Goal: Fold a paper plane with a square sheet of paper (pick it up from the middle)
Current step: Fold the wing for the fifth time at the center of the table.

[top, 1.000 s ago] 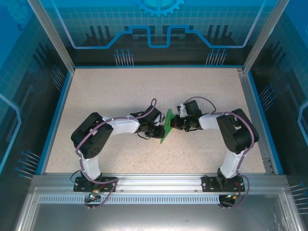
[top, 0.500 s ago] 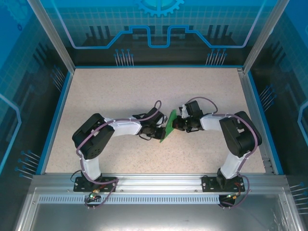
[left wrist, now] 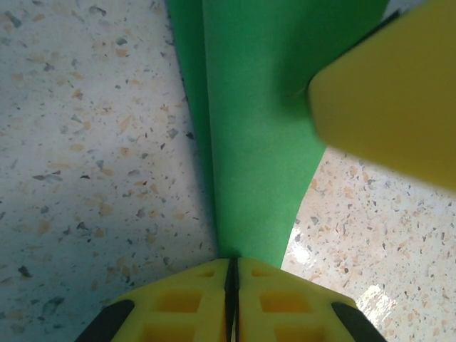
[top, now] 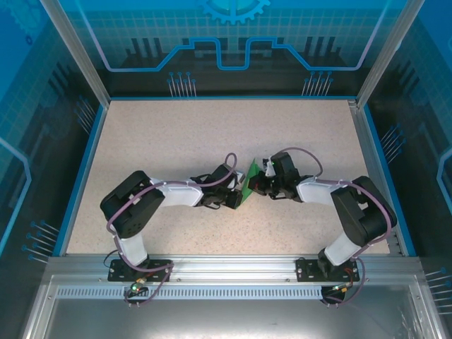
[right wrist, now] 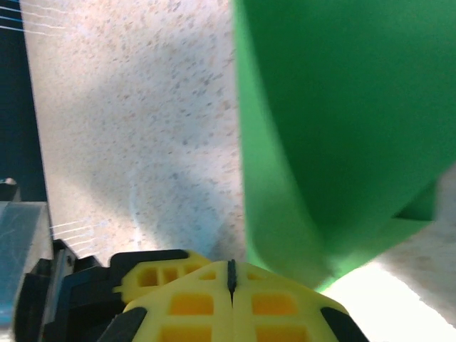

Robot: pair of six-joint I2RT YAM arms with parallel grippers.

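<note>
The square sheet of paper [top: 251, 172] is green and folded, standing on edge mid-table between the two grippers. In the left wrist view, the sheet [left wrist: 263, 142] rises straight out of the seam of my left gripper [left wrist: 231, 265], which is shut on its lower edge. My left gripper [top: 235, 198] comes at it from the left. My right gripper [top: 256, 182] faces it from the right, jaws shut [right wrist: 230, 267]. The curved sheet [right wrist: 342, 128] lies just right of the seam, against the right finger. One yellow finger [left wrist: 392, 100] of the right gripper overlaps the sheet's upper right part.
The speckled beige table [top: 176, 141] stretches out behind and to both sides of the arms. A blue rim [top: 81, 169] and metal posts border it. The aluminium base rail [top: 226, 272] runs along the near edge.
Both grippers have drawn closer together around the paper, and both elbows have swung outward and nearer. The paper now stands more steeply and looks shorter from above.
</note>
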